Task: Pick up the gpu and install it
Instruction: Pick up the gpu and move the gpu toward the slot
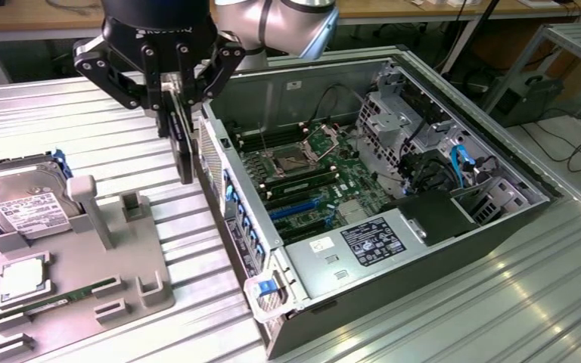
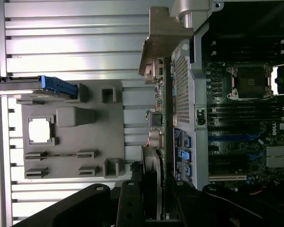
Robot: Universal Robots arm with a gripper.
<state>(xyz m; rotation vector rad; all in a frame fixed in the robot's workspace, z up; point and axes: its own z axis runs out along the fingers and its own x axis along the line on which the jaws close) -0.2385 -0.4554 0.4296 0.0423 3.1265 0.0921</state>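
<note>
Gpu hanging edge-on, gripper clamped on its upper edge, beside case rear wall; I'm treating it as light, stiff, fragile, holding by board edge

The gpu hangs edge-on: its faces are hidden, its upper end covered by the gripper. The arm is cut off at the exterior view's 12 o'clock edge. Print on the label at 5 o'clock is illegible.
</note>
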